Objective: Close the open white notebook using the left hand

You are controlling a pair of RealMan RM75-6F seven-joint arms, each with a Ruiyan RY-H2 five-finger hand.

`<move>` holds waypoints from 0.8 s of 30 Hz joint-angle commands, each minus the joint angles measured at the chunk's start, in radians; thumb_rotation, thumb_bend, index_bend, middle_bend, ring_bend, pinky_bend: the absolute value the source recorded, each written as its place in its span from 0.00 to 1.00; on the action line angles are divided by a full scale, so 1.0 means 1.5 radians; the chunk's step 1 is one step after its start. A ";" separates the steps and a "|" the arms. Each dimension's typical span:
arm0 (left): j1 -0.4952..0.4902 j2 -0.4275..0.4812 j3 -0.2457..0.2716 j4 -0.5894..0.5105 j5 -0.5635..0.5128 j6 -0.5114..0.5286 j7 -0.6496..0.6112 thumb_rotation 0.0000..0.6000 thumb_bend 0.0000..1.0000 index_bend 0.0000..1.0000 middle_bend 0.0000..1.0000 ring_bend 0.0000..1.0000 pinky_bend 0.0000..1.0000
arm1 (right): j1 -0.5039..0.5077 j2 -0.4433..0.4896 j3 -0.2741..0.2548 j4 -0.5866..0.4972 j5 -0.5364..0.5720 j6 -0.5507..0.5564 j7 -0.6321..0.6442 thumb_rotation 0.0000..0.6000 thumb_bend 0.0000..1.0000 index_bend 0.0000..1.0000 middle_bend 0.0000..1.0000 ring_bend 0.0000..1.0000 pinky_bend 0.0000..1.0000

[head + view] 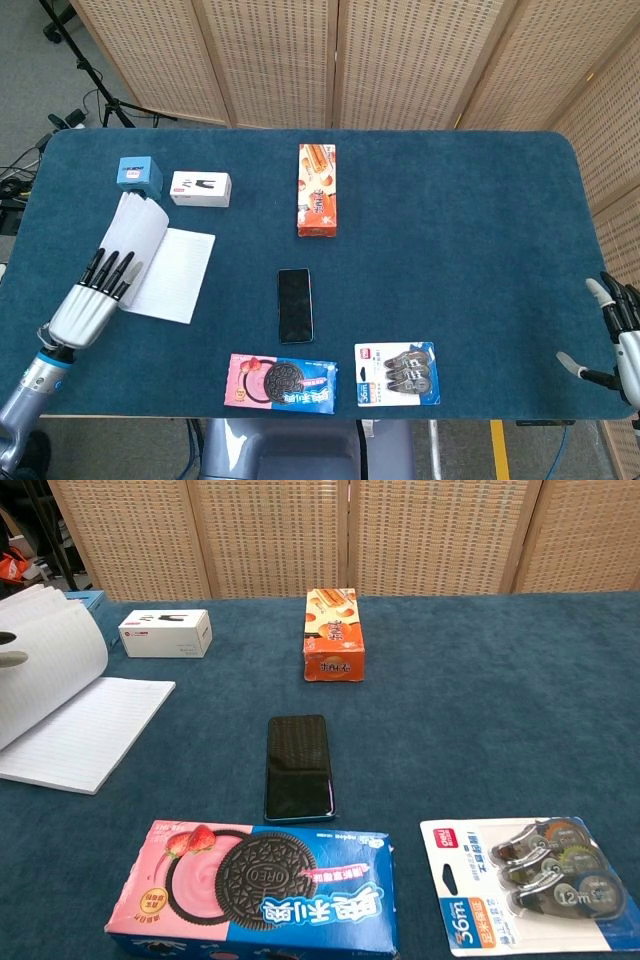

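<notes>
The white notebook (172, 273) lies at the table's left side. Its left half (141, 232) is lifted and curls up over the lined right page; the chest view shows the raised half (48, 670) bowed above the flat page (95, 730). My left hand (95, 300) is at the notebook's left, fingers (113, 270) stretched out over the inside of the raised half, holding it between thumb and fingers. A fingertip (12, 660) peeks in at the chest view's left edge. My right hand (621, 335) hangs open at the table's far right edge, away from everything.
Behind the notebook stand a blue box (139, 172) and a white box (200, 188). An orange snack box (317, 190) and a black phone (295, 304) lie mid-table. A cookie pack (281, 382) and a correction tape pack (396, 374) lie along the front edge.
</notes>
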 commanded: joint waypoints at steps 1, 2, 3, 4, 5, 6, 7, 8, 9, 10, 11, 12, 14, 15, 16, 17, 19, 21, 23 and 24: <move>-0.016 0.005 0.023 0.012 0.031 0.051 0.030 1.00 0.29 0.00 0.00 0.00 0.00 | -0.001 0.000 0.000 0.000 0.000 0.001 0.001 1.00 0.00 0.00 0.00 0.00 0.00; -0.018 0.006 0.026 0.013 0.036 0.059 0.036 1.00 0.28 0.00 0.00 0.00 0.00 | -0.001 0.001 0.000 0.000 -0.001 0.001 0.001 1.00 0.00 0.00 0.00 0.00 0.00; -0.020 0.006 0.031 0.015 0.043 0.066 0.048 1.00 0.27 0.00 0.00 0.00 0.00 | -0.001 0.001 -0.001 0.000 -0.001 0.001 0.002 1.00 0.00 0.00 0.00 0.00 0.00; -0.021 0.007 0.034 0.016 0.048 0.069 0.056 1.00 0.25 0.00 0.00 0.00 0.00 | -0.001 0.001 -0.001 0.000 -0.001 0.001 0.001 1.00 0.00 0.00 0.00 0.00 0.00; -0.023 0.007 0.038 0.018 0.053 0.073 0.066 1.00 0.23 0.00 0.00 0.00 0.00 | -0.001 0.001 -0.001 0.000 -0.001 0.001 0.001 1.00 0.00 0.00 0.00 0.00 0.00; -0.025 0.006 0.043 0.020 0.059 0.077 0.077 1.00 0.21 0.00 0.00 0.00 0.00 | -0.001 0.001 -0.001 0.000 -0.002 0.001 0.001 1.00 0.00 0.00 0.00 0.00 0.00; -0.028 0.004 0.049 0.025 0.068 0.084 0.092 1.00 0.20 0.00 0.00 0.00 0.00 | -0.001 0.001 -0.001 0.000 -0.002 0.001 0.001 1.00 0.00 0.00 0.00 0.00 0.00; -0.030 0.003 0.054 0.029 0.075 0.088 0.102 1.00 0.20 0.00 0.00 0.00 0.00 | -0.001 0.001 -0.001 -0.001 -0.002 0.001 0.001 1.00 0.00 0.00 0.00 0.00 0.00; -0.032 0.002 0.058 0.033 0.081 0.093 0.110 1.00 0.19 0.00 0.00 0.00 0.00 | -0.001 0.001 -0.001 -0.001 -0.001 0.001 0.001 1.00 0.00 0.00 0.00 0.00 0.00; -0.035 -0.001 0.062 0.037 0.087 0.099 0.117 1.00 0.19 0.00 0.00 0.00 0.00 | -0.001 0.001 -0.001 -0.001 -0.001 0.001 0.001 1.00 0.00 0.00 0.00 0.00 0.00; -0.037 -0.002 0.063 0.037 0.089 0.104 0.118 1.00 0.19 0.00 0.00 0.00 0.00 | -0.001 0.002 -0.001 -0.001 -0.001 0.001 0.002 1.00 0.00 0.00 0.00 0.00 0.00; -0.037 -0.003 0.062 0.036 0.087 0.107 0.116 1.00 0.19 0.00 0.00 0.00 0.00 | -0.001 0.002 -0.001 -0.001 -0.001 0.001 0.002 1.00 0.00 0.00 0.00 0.00 0.00; -0.036 -0.004 0.054 0.026 0.080 0.121 0.100 1.00 0.19 0.00 0.00 0.00 0.00 | -0.002 0.002 -0.001 -0.001 -0.001 0.001 0.002 1.00 0.00 0.00 0.00 0.00 0.00; -0.035 -0.003 0.048 0.021 0.075 0.128 0.092 1.00 0.19 0.00 0.00 0.00 0.00 | -0.001 0.002 -0.001 -0.001 -0.001 0.000 0.003 1.00 0.00 0.00 0.00 0.00 0.00; -0.034 -0.002 0.041 0.011 0.068 0.137 0.078 1.00 0.19 0.00 0.00 0.00 0.00 | -0.001 0.002 -0.001 -0.001 0.000 0.000 0.003 1.00 0.00 0.00 0.00 0.00 0.00; -0.030 0.004 0.028 -0.008 0.054 0.150 0.050 1.00 0.19 0.00 0.00 0.00 0.00 | -0.001 0.002 -0.001 -0.001 0.000 -0.001 0.003 1.00 0.00 0.00 0.00 0.00 0.00; -0.023 0.016 0.009 -0.044 0.032 0.160 0.011 1.00 0.20 0.00 0.00 0.00 0.00 | -0.001 0.002 -0.002 -0.002 -0.001 -0.001 0.002 1.00 0.00 0.00 0.00 0.00 0.00; -0.002 0.042 -0.021 -0.134 -0.017 0.145 -0.049 1.00 0.19 0.00 0.00 0.00 0.00 | -0.001 0.002 -0.002 -0.003 -0.002 0.000 0.000 1.00 0.00 0.00 0.00 0.00 0.00; 0.019 0.092 -0.035 -0.264 -0.052 0.120 -0.090 1.00 0.18 0.00 0.00 0.00 0.00 | -0.002 0.002 -0.003 -0.004 -0.004 0.002 -0.002 1.00 0.00 0.00 0.00 0.00 0.00; 0.028 0.117 -0.038 -0.322 -0.066 0.110 -0.098 1.00 0.16 0.00 0.00 0.00 0.00 | -0.002 0.002 -0.003 -0.004 -0.005 0.003 -0.003 1.00 0.00 0.00 0.00 0.00 0.00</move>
